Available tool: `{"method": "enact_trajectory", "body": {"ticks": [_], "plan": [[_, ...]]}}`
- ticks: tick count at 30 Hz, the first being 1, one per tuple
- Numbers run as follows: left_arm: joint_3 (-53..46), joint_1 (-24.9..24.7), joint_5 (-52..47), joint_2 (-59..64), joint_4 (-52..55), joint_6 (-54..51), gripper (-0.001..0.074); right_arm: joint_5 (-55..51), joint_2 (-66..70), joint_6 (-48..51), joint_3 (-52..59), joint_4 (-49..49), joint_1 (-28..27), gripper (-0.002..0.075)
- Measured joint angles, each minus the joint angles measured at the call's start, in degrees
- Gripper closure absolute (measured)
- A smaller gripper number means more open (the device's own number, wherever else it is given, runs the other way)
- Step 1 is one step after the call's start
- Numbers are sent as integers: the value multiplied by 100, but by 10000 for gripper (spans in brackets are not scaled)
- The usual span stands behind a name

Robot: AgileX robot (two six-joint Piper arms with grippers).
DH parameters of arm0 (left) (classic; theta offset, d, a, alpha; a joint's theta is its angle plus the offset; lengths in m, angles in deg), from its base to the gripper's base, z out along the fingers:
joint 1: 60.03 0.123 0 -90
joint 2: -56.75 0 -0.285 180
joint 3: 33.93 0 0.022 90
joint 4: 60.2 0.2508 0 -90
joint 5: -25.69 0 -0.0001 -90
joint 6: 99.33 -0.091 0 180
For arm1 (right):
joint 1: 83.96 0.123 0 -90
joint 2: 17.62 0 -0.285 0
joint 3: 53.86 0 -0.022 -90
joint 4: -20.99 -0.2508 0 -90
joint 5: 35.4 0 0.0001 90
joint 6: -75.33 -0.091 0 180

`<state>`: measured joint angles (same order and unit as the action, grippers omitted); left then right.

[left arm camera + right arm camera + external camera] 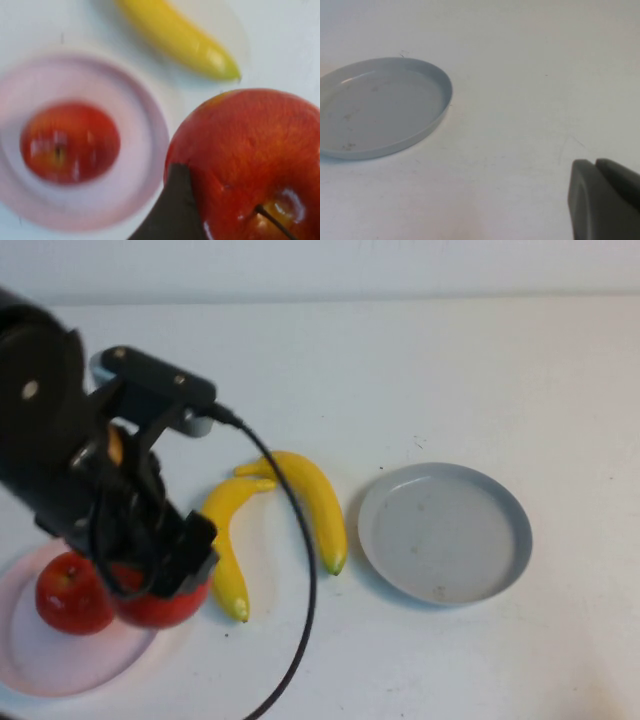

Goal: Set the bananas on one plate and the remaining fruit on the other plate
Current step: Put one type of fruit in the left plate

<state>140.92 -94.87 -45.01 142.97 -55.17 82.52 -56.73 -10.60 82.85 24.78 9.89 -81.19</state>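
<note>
My left gripper (160, 578) is shut on a red apple (170, 605) and holds it over the right edge of the pale pink plate (50, 660). In the left wrist view the held apple (250, 150) fills the corner beside one dark finger (172, 210). The second red apple (70, 595) lies on the pink plate (125, 190); it also shows in the left wrist view (70, 142). Two yellow bananas (228, 540) (318, 508) lie on the table between the plates. The grey-blue plate (445, 530) is empty. My right gripper (600, 200) is shut over bare table, to the side of the grey-blue plate (380, 110).
The left arm's black cable (300, 620) hangs across the table past the bananas to the front edge. One banana (180, 40) lies just beyond the pink plate's rim. The white table stretches bare behind and to the right of the grey-blue plate.
</note>
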Motion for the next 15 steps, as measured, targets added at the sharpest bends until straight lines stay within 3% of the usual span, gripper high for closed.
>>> {"method": "enact_trajectory", "body": {"ticks": [9,15], "plan": [[-1906,41,-37,-1697,0,755,172,0,0,0,0,-3,0,743],[-2586,743,-16,-1834,61,615,172,0,0,0,0,-12,0,743]]}}
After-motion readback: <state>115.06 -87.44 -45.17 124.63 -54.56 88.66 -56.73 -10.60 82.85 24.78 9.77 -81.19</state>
